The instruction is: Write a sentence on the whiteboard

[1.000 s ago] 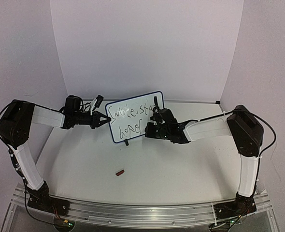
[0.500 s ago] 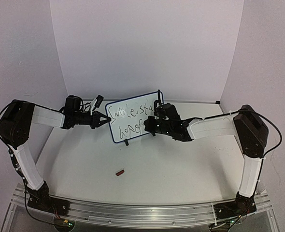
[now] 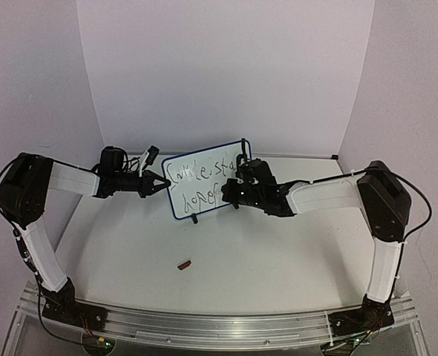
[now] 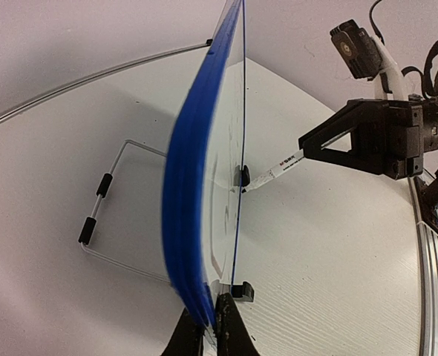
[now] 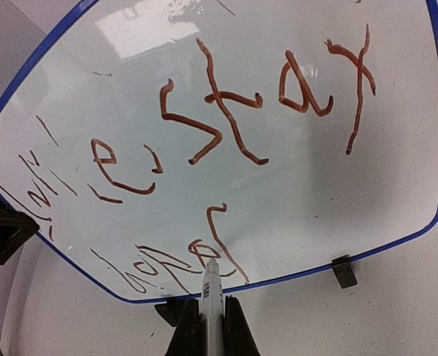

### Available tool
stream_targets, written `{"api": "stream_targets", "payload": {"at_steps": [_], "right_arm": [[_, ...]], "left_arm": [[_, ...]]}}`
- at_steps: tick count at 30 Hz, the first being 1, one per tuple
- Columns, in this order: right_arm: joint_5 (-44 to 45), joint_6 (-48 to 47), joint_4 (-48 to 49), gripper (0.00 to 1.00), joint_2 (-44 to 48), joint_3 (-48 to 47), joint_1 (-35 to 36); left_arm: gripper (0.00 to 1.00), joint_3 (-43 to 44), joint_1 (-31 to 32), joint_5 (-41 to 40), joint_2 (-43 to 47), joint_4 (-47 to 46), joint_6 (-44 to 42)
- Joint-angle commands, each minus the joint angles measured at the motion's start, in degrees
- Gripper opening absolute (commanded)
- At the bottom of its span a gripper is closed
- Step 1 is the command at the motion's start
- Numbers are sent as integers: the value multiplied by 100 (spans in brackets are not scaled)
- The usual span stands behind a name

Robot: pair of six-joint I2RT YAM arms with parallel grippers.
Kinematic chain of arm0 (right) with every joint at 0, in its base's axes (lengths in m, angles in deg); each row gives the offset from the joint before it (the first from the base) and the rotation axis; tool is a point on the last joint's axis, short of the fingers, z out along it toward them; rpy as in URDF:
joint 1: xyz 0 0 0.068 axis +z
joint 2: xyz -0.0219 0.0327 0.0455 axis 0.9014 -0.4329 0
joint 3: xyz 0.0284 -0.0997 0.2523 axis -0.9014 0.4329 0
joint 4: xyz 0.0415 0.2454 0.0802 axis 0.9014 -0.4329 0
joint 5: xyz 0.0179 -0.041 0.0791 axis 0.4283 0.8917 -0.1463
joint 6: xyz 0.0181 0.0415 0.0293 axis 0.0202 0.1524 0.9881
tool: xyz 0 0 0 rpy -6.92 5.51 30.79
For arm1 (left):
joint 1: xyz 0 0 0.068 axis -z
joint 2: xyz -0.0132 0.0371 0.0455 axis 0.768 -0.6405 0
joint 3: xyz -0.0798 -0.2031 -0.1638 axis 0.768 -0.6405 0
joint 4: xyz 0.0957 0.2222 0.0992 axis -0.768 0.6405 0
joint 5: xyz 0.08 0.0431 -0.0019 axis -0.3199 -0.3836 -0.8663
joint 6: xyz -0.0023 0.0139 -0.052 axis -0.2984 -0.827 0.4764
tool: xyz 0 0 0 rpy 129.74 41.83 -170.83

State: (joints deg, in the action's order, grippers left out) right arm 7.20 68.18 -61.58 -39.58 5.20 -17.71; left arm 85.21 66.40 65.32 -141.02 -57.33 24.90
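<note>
whiteboard [image 3: 208, 180]: glossy, rounded – blue frame
sentence [image 5: 219, 104]: thin uneven scrawl
left gripper [image 4: 210, 337]: clamped on whiteboard edge
right gripper [image 5: 208, 326]: clenched on marker [image 5: 211, 293]

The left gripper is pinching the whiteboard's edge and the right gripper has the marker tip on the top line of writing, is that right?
Not quite. The left gripper does pinch the edge of the whiteboard, but the marker in the right gripper has its tip on the bottom line of the sentence, not the top. The right wrist view shows it.
</note>
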Motion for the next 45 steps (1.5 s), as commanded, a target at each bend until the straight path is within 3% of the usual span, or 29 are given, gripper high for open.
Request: {"api": "stream_targets", "payload": {"at_steps": [1, 45], "right_arm": [[169, -61, 6, 0, -163, -286, 20], [682, -277, -14, 0, 513, 193, 9]], "left_arm": [[0, -62, -1, -563, 10, 310, -377], [0, -63, 3, -563, 10, 312, -374]]}}
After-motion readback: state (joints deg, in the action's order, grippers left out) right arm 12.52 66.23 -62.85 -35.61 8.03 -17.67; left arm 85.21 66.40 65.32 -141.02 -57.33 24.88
